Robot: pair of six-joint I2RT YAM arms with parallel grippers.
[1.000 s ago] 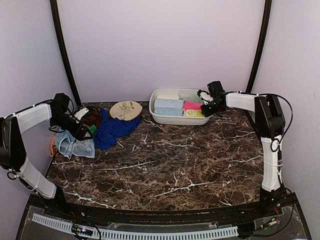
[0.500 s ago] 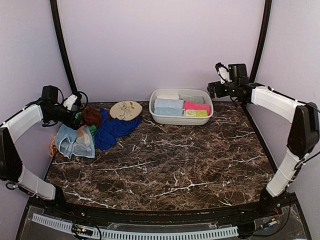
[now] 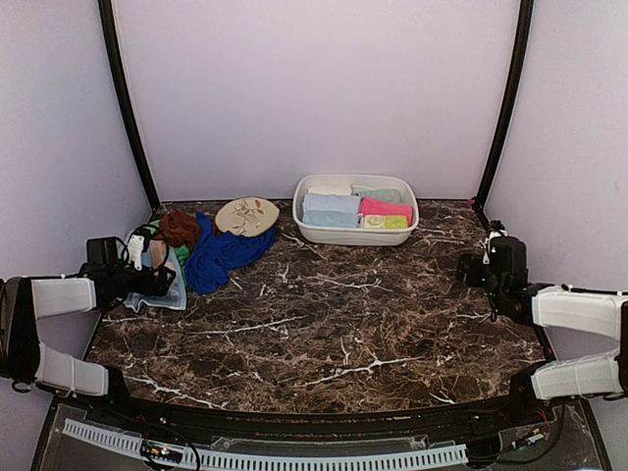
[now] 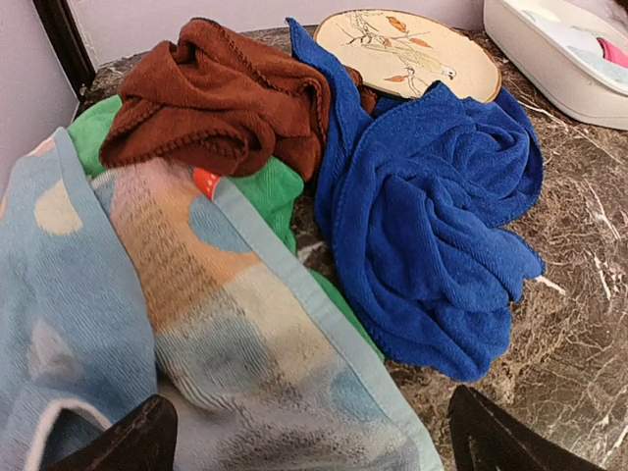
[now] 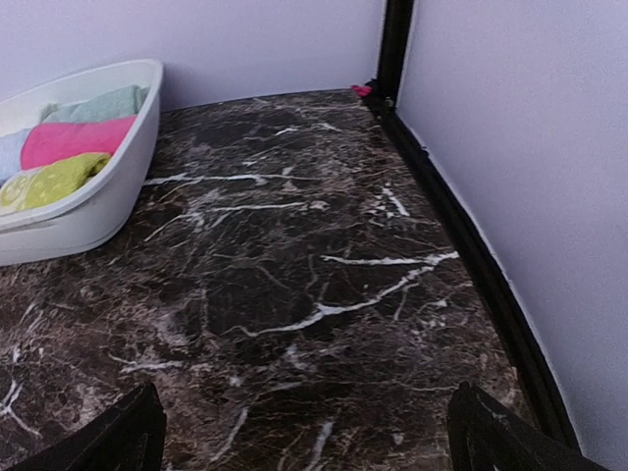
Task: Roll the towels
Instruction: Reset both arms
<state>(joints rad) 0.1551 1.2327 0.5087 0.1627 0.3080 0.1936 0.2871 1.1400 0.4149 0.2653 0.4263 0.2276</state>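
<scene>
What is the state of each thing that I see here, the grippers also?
left gripper: open, empty.
right gripper: open, empty.
royal blue towel: crumpled, not rolled.
brown towel: crumpled, not rolled.
pale blue patterned towel: lying loose, not rolled.
pink towel: rolled, in the white basin.
yellow-green towel: rolled, in the basin.

You have a dark brown stone-look table top, smooth, white-veined, with a soft sheen. At its far left corner the royal blue cloth towel shows thick looped pile, the brown cloth towel a fuzzy nap, and the pale blue patterned towel a flatter weave. The white plastic basin looks smooth and slightly glossy. The oval beige floral disc looks smooth and matt.
</scene>
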